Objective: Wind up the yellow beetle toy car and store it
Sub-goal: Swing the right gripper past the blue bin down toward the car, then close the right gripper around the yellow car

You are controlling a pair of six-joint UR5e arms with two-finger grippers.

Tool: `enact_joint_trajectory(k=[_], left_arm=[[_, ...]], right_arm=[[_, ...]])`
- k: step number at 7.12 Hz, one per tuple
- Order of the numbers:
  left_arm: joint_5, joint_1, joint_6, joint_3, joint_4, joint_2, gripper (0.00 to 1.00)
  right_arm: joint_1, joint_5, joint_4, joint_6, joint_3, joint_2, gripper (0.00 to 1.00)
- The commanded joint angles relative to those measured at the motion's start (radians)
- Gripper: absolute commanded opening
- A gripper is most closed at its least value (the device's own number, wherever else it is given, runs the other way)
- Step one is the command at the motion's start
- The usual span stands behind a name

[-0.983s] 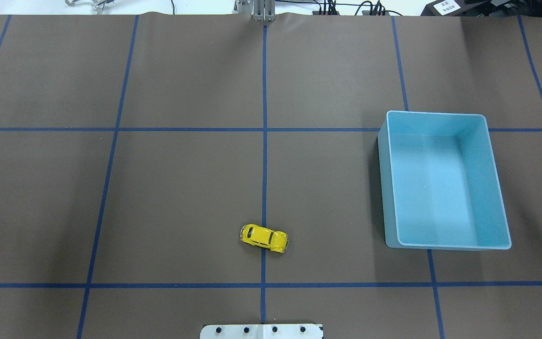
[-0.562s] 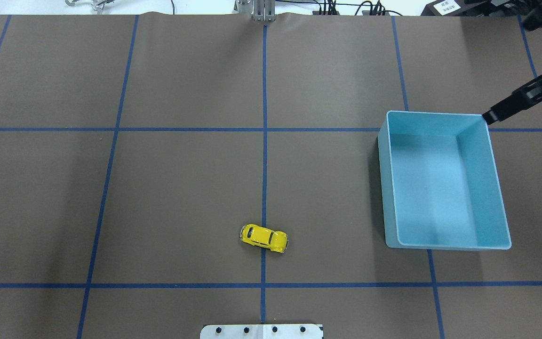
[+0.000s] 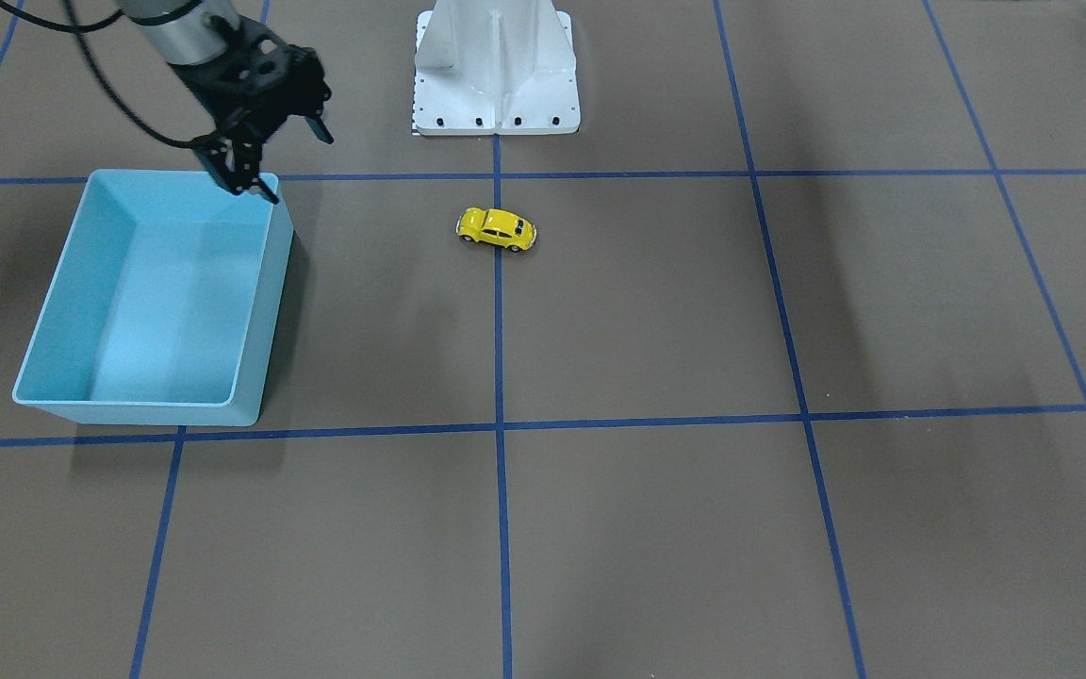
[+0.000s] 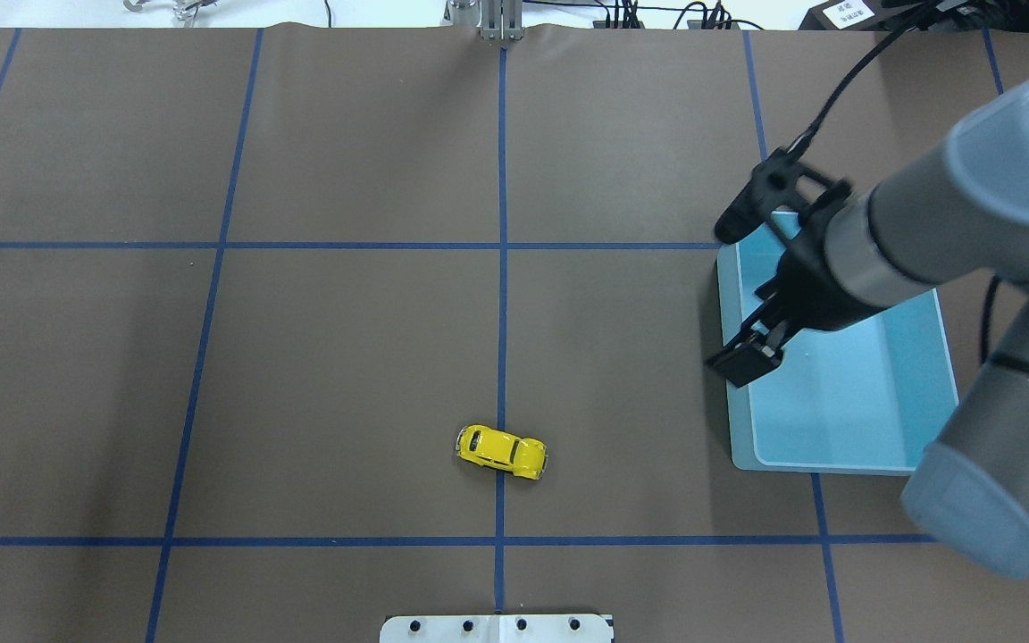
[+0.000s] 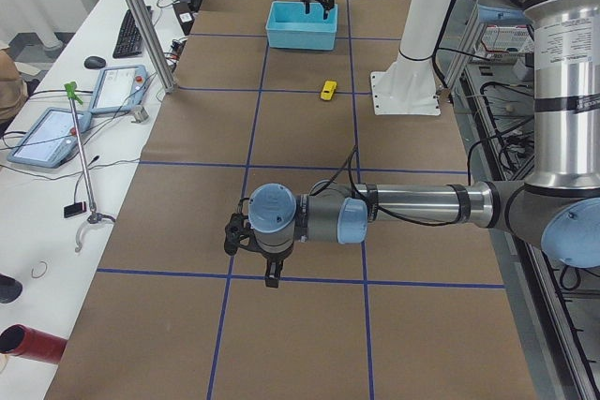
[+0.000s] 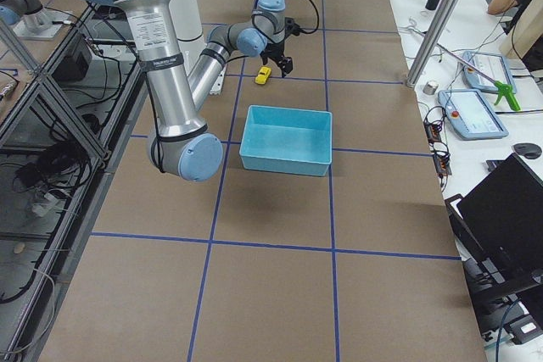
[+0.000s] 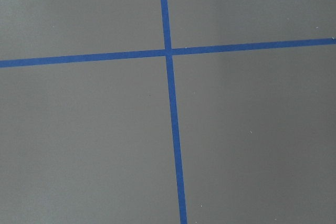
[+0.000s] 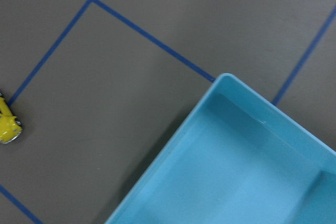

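The yellow beetle toy car (image 4: 503, 452) (image 3: 496, 228) stands on its wheels on the brown table, on the middle blue tape line near the robot's base. It also shows at the left edge of the right wrist view (image 8: 6, 124). My right gripper (image 4: 738, 290) (image 3: 288, 160) hangs open and holds nothing. It is above the light-blue bin's (image 4: 836, 467) (image 3: 142, 403) side nearest the car, well to the car's right. My left gripper (image 5: 248, 255) shows only in the exterior left view, high over bare table far from the car. I cannot tell whether it is open or shut.
The white base plate (image 3: 496, 85) (image 4: 497, 628) stands near the car, on my side. Blue tape lines cross the table (image 7: 168, 52). A metal post (image 5: 141, 35) and tablets (image 5: 47, 138) stand at the operators' side.
My right arm has swung in from the right, moving left across the bin to its car-side edge. The car and bin have not moved.
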Motion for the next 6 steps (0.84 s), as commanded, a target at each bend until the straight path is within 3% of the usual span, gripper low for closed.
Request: enact_joint_trajectory(k=[1, 4, 6], left_arm=[[-0.002, 0.000, -0.003, -0.011, 0.002, 0.013, 1.00], [0.013, -0.010, -0.010, -0.013, 0.002, 0.005, 1.00], [0.013, -0.010, -0.009, -0.012, 0.002, -0.001, 1.00]], right_arm=[[-0.222, -0.210, 0.103, 0.000, -0.059, 0.046, 1.00], [-0.284, -0.331, 0.271, -0.005, -0.276, 0.139, 1.00], [-0.284, -0.336, 0.277, -0.002, -0.315, 0.169, 1.00]])
